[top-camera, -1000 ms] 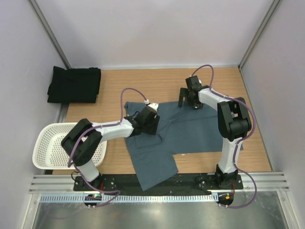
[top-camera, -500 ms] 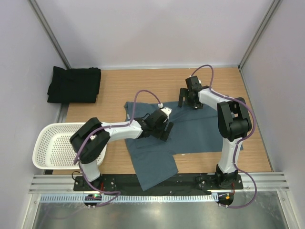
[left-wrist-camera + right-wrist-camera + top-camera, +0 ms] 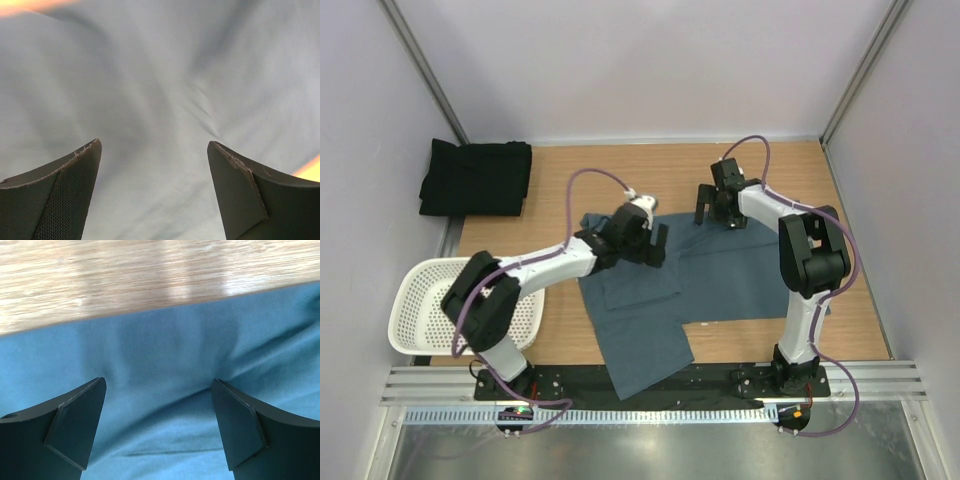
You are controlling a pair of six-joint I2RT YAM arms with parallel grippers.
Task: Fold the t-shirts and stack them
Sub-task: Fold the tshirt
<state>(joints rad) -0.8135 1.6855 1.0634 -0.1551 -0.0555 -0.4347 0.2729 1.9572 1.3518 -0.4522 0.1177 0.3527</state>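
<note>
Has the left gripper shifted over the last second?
Yes. The left gripper has moved away from the white basket, farther across the blue-grey t-shirt toward the table's far edge, ending closer to the motionless right gripper.

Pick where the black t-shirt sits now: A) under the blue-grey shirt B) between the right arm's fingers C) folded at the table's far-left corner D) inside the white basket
C: the black t-shirt lies folded at the far-left corner of the table, apart from the white basket and the blue-grey t-shirt.

Bright even light; wrist views blurred; table (image 3: pixel 150 270) glare.
</note>
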